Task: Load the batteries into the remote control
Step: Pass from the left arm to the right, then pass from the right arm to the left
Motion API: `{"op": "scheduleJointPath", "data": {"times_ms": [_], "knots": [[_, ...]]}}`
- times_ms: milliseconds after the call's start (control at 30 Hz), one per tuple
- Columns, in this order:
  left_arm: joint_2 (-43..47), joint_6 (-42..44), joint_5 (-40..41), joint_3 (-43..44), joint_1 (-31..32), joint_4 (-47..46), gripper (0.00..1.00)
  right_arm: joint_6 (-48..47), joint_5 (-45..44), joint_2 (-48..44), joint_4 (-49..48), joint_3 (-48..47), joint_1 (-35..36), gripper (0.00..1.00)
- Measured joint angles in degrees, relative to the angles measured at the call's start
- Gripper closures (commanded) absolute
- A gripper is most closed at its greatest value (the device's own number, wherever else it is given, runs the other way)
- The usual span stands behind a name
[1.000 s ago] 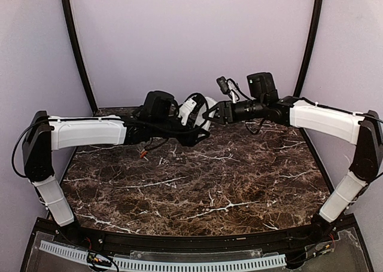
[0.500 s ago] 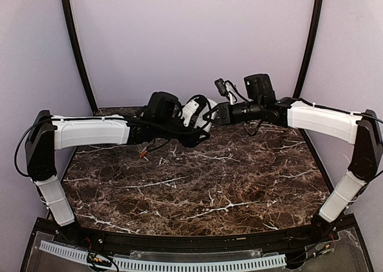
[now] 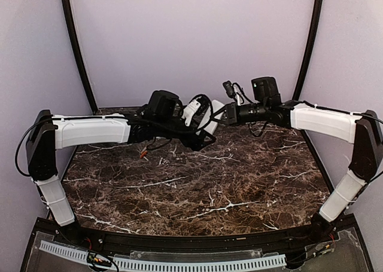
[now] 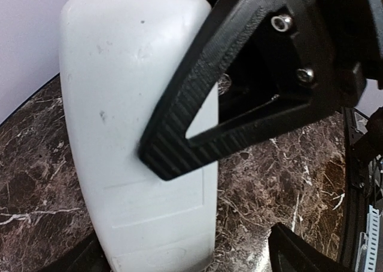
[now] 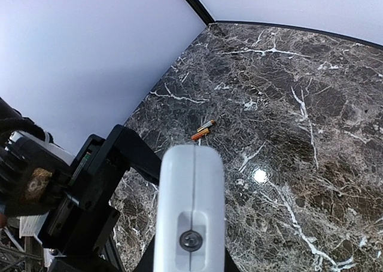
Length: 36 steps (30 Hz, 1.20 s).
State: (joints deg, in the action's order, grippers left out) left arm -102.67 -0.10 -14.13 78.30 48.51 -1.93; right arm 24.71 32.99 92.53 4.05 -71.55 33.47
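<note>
The small slim white rectangular remote control (image 4: 119, 134) is up in the air above the far middle of the dark brown, white-veined marble tabletop (image 5: 299, 104), where the two arms meet. The left wrist view shows its plain white back, standing nearly upright with the rounded end on top. One black ribbed triangular finger (image 4: 197, 104) of the right gripper (image 3: 225, 113) lies slantwise across that back and presses against it. The other finger is hidden behind the remote. In the right wrist view the same remote (image 5: 191, 188) appears edge-on, a narrow white body with a seam and a small screw, rising from between that gripper's own dark fingers at the bottom edge. The right gripper is thus pinched on the remote and carries it. The left gripper (image 4: 191, 257) has its jaws spread wide. Its two black fingertips (image 4: 299, 254) show only at the bottom corners of its own view, either side of the remote's lower end. The right-hand tip is clearly apart from the white body, and whether the left-hand one touches it cannot be told. The two tiny slim orange-red cylindrical batteries (image 5: 203, 130) lie close together on the marble left of the tabletop's middle. They are below the left arm, well apart from both grippers.
</note>
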Motion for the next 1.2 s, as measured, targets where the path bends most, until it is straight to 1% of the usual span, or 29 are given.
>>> {"op": "scheduleJointPath", "data": {"times_ms": [133,267,333,433,533,600,667,800,900,1033,1200], "knots": [[1.8,-3.0,-6.3,-2.6,-1.9,-1.8,0.07,0.9,4.2,-0.9,-3.2,3.4,-2.7,1.00],[5.7,-7.9,-12.5,-8.0,-5.1,-6.5,0.08,0.7,7.9,-1.8,-5.7,5.4,-4.4,1.00],[7.3,-11.2,-15.1,-11.2,-6.6,-10.1,0.11,0.5,10.1,-2.7,-7.6,6.5,-4.5,1.00],[7.9,-16.2,-18.2,-15.0,-8.0,-15.3,0.18,0.6,13.0,-3.7,-10.4,8.0,-4.5,1.00],[7.8,-21.4,-20.3,-17.4,-7.9,-18.8,0.28,1.1,15.0,-4.2,-13.1,9.5,-4.5,1.00],[7.6,-24.5,-21.1,-18.3,-7.8,-20.9,0.31,1.6,15.4,-4.7,-16.0,11.7,-4.5,1.00],[7.2,-28.8,-21.4,-19.2,-7.7,-24.2,0.32,2.9,15.5,-5.7,-18.9,14.8,-4.5,1.00],[6.1,-36.5,-21.1,-21.8,-7.1,-31.8,0.33,7.0,14.9,-6.5,-27.4,21.4,-4.5,1.00],[4.6,-40.0,-20.0,-22.5,-6.1,-34.3,0.33,10.9,13.7,-6.6,-33.7,25.8,-4.5,1.00],[2.7,-41.9,-18.8,-22.5,-4.3,-35.5,0.29,15.1,12.6,-6.2,-40.3,27.6,-4.1,1.00],[1.0,-42.6,-18.4,-21.8,-3.2,-37.1,0.30,19.1,12.9,-4.8,-48.0,27.6,-3.5,1.00]]}}
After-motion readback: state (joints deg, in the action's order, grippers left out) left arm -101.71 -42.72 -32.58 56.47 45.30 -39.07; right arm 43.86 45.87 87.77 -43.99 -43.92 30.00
